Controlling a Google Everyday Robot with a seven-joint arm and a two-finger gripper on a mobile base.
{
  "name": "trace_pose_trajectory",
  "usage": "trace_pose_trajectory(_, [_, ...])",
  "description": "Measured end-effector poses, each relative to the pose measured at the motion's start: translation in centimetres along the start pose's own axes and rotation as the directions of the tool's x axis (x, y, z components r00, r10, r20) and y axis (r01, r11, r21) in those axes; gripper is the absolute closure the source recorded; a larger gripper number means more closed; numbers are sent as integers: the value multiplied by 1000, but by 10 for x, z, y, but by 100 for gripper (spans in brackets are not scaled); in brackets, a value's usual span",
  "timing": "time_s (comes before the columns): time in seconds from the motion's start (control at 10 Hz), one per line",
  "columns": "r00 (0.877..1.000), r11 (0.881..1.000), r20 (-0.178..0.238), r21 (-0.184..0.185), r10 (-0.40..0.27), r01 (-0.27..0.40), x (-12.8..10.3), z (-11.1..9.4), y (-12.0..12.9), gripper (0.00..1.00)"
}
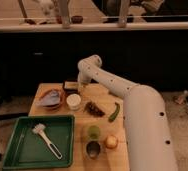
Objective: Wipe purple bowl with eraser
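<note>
Gripper (80,88) positioned low at far edge of wooden table (77,155), beside dark purple bowl (70,86). White cup (73,101) just in front; orange-rimmed dish (50,98) to its left. Green tray (17,142) holding brush (47,138) at near left.
</note>
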Motion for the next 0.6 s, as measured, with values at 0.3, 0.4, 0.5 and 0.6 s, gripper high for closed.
trace_pose_trajectory(0.3, [1000,1000,-18,-7,-5,5,-3,13,-22,100])
trace_pose_trajectory(0.4, [1000,1000,-19,-10,-8,7,-6,15,-26,100])
trace_pose_trajectory(0.5, [1000,1000,-21,-9,-12,12,-8,15,-30,100])
trace_pose_trajectory(0.6, [1000,1000,-21,-9,-18,18,-14,14,-33,100])
